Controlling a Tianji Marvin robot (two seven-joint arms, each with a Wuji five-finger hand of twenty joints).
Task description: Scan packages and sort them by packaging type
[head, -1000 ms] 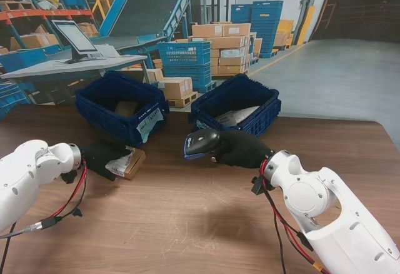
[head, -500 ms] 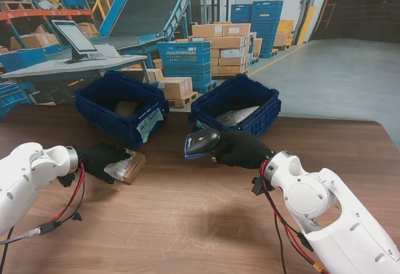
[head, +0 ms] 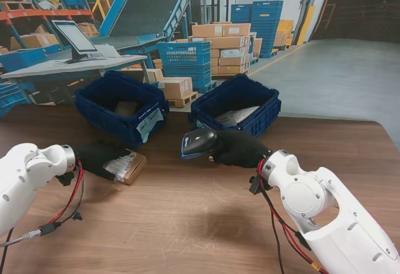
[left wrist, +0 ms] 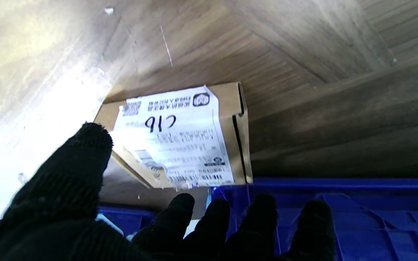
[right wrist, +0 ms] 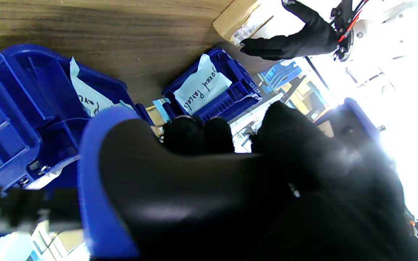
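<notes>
Warehouse boxes and racks fill the background behind a brown wooden table. Two blue bins sit at its far side; the left bin has a paper tag reading "Boxed Parcels", while the right bin tag is half hidden. On the left, a small cardboard box lies on the table, its label marked "C16"; the small print is too blurry. The left hand hangs over it, fingers spread, holding nothing. The right hand grips a scanner.
</notes>
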